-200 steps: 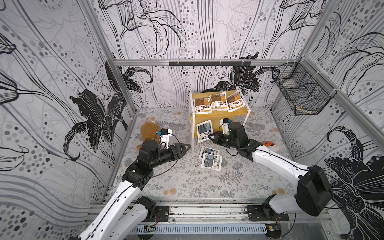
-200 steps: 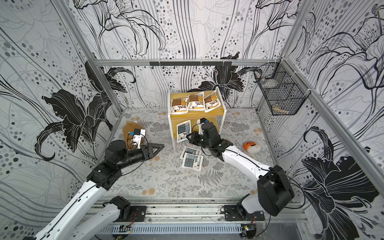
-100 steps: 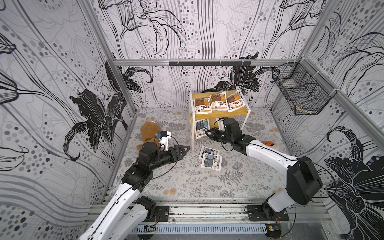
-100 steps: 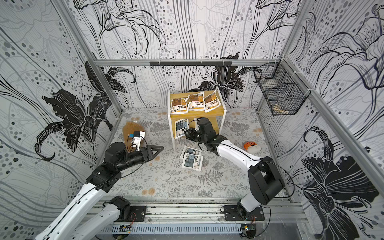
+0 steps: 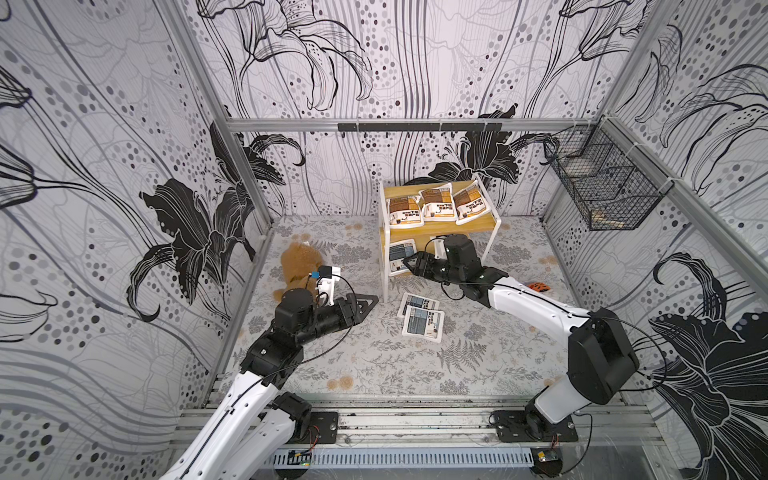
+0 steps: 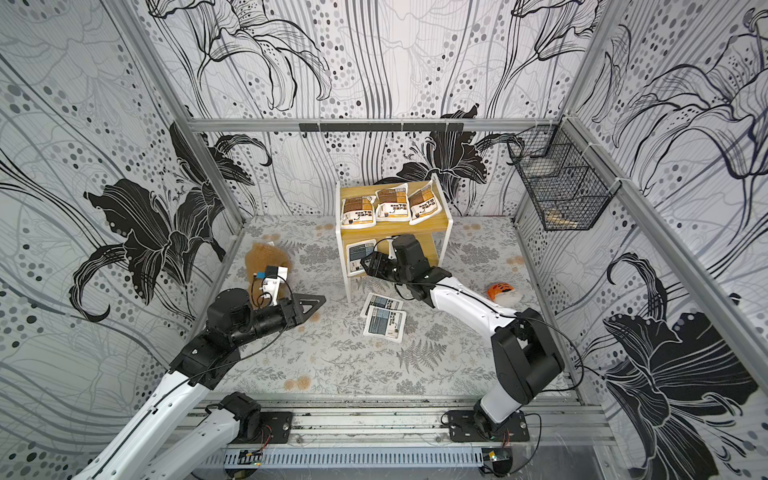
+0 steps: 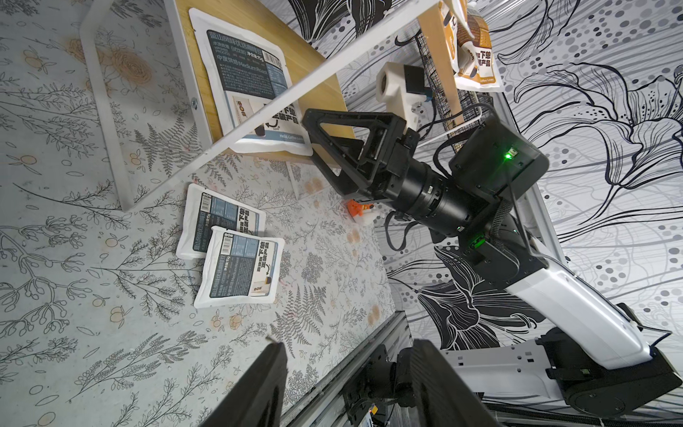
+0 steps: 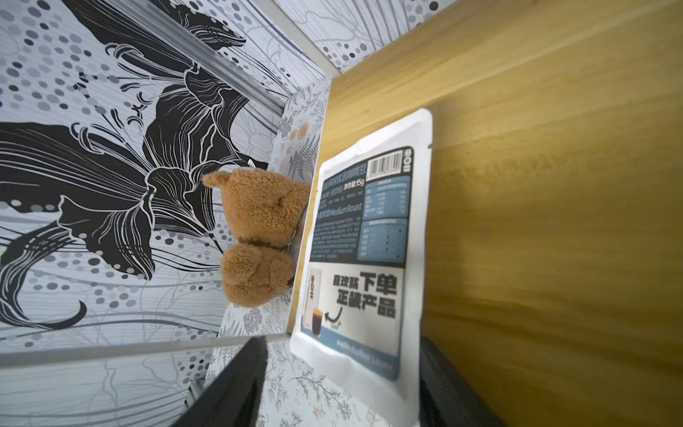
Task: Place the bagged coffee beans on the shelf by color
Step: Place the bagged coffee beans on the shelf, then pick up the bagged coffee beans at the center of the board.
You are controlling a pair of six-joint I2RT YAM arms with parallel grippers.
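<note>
The shelf (image 5: pixel 482 226) stands at the back of the floor. Three brown-orange bagged coffee beans (image 5: pixel 436 203) lie in a row on its top board. One grey-blue bag (image 5: pixel 401 255) lies on the lower board (image 8: pixel 554 222), its near end past the board's edge. My right gripper (image 5: pixel 409 266) is open at that end, one finger on each side of the bag (image 8: pixel 366 258). Two more grey-blue bags (image 5: pixel 423 323) overlap on the floor in front of the shelf. My left gripper (image 7: pixel 349 345) hovers open and empty over the floor, left of those bags (image 7: pixel 240 273).
A brown plush bear (image 5: pixel 297 266) lies by the left wall behind my left arm. A small orange-and-white toy (image 6: pixel 500 291) sits on the floor right of my right arm. A black wire basket (image 5: pixel 602 183) hangs on the right wall.
My right gripper moved the grey-blue bag a little further in over the lower board and then opened, letting it go. The left arm has hardly moved.
</note>
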